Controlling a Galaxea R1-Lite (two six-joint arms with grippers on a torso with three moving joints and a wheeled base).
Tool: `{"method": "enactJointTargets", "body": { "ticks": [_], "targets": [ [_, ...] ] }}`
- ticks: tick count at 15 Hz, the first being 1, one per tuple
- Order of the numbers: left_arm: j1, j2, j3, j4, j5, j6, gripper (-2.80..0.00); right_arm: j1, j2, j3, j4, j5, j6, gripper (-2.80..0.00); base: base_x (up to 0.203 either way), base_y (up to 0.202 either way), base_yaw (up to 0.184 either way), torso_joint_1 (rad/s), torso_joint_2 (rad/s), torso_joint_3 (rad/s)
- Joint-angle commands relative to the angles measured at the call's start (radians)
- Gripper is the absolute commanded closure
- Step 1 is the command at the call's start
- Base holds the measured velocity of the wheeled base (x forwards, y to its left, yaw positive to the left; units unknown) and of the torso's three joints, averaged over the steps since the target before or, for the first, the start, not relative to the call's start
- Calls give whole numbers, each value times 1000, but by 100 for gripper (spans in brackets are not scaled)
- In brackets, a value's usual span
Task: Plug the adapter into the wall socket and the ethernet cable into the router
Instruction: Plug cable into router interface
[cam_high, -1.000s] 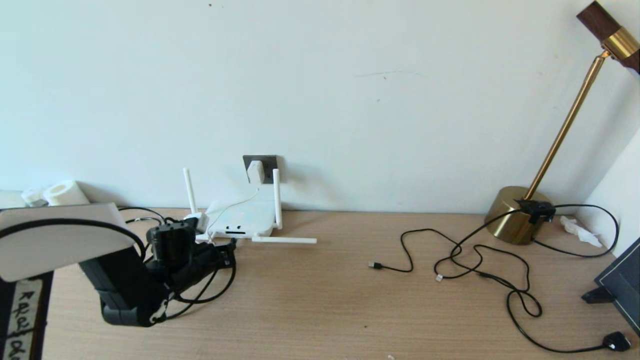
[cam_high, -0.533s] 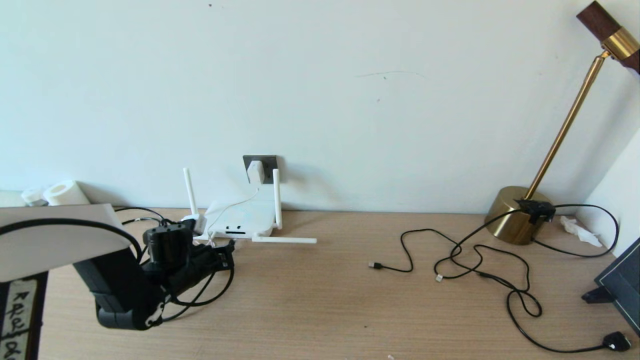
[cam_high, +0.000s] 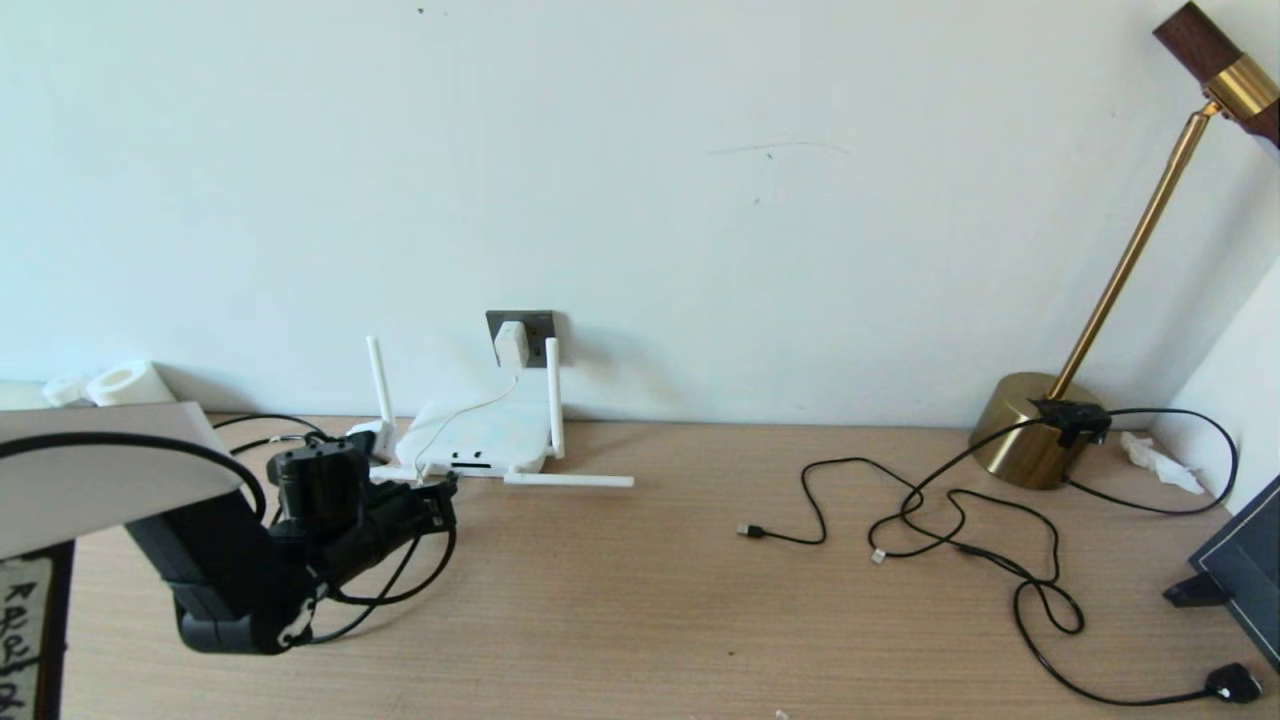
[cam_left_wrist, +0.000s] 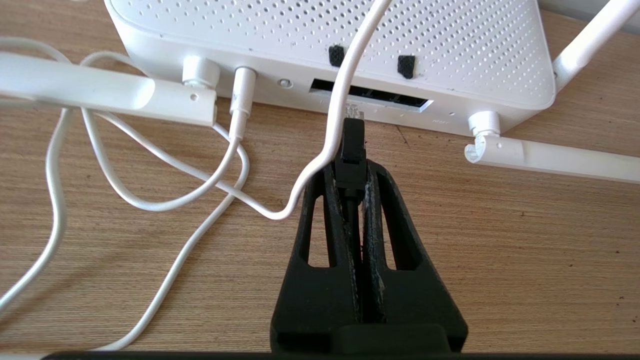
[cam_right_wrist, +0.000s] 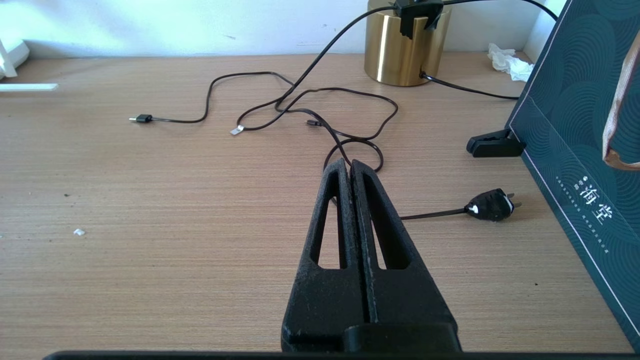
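The white router (cam_high: 480, 440) lies at the wall with its port slots (cam_left_wrist: 370, 95) facing my left gripper. The white adapter (cam_high: 511, 343) sits in the dark grey wall socket (cam_high: 538, 324), and its thin white cord (cam_left_wrist: 345, 85) drapes over the router and across one left finger. My left gripper (cam_left_wrist: 350, 167) (cam_high: 440, 497) is shut on the black boot of the ethernet cable (cam_left_wrist: 351, 150). The plug's clear tip (cam_left_wrist: 354, 111) is just short of the port slots. The black cable loops below the arm (cam_high: 420, 585). My right gripper (cam_right_wrist: 348, 165) is shut and empty above the table's right side.
Two router antennas (cam_left_wrist: 550, 159) lie flat on the table beside the ports. Thin black cables (cam_high: 950, 520) sprawl at the right, ending in a black plug (cam_high: 1232, 684). A brass lamp (cam_high: 1030, 430), a dark box (cam_right_wrist: 575, 125) and paper rolls (cam_high: 125, 385) stand at the edges.
My left arm has shifted to the left, carrying the ethernet plug along the router's front edge. Nothing else has moved.
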Motion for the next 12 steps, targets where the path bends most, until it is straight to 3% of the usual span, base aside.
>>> {"method": "enactJointTargets", "body": {
  "ticks": [1,12],
  "targets": [
    [3,-11,-1,-6,-1,8,0,0,1,0,0,0,1,0,0,0,0,0,0,0],
    [7,1,-60,34,-1,11,0,0,1,0,0,0,1,0,0,0,0,0,0,0]
  ]
}}
